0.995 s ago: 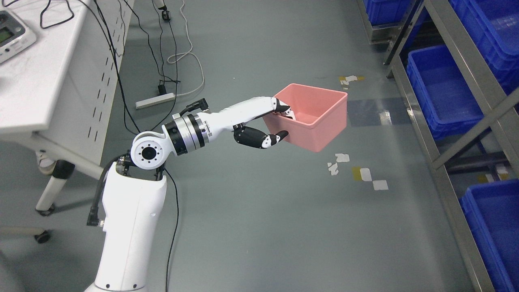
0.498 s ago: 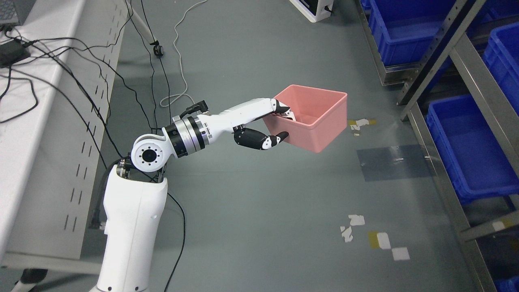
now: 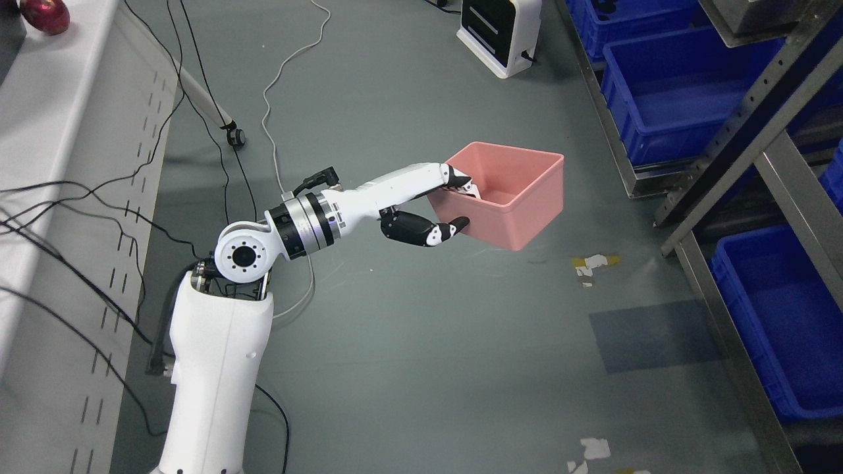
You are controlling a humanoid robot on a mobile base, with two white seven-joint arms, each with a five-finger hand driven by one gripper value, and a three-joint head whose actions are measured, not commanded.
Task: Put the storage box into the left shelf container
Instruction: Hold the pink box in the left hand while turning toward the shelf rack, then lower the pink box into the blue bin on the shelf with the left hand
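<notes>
- Left arm: enters from the lower left and extends over the grey floor [image 3: 421, 368].
- Left hand [image 3: 440, 205]: clamped on the near wall of the pink storage box [image 3: 520, 204], fingers [image 3: 454, 176] hooked over the rim, thumb pressed against the outer face.
- Storage box: carried upright and open-topped, clear of the floor, well apart from the shelf.
- Shelf [image 3: 777, 164]: metal frame at right, holding blue containers [image 3: 665, 92] on its levels.
- White tabletop [image 3: 59, 99]: at left, with black cables trailing down.
</notes>
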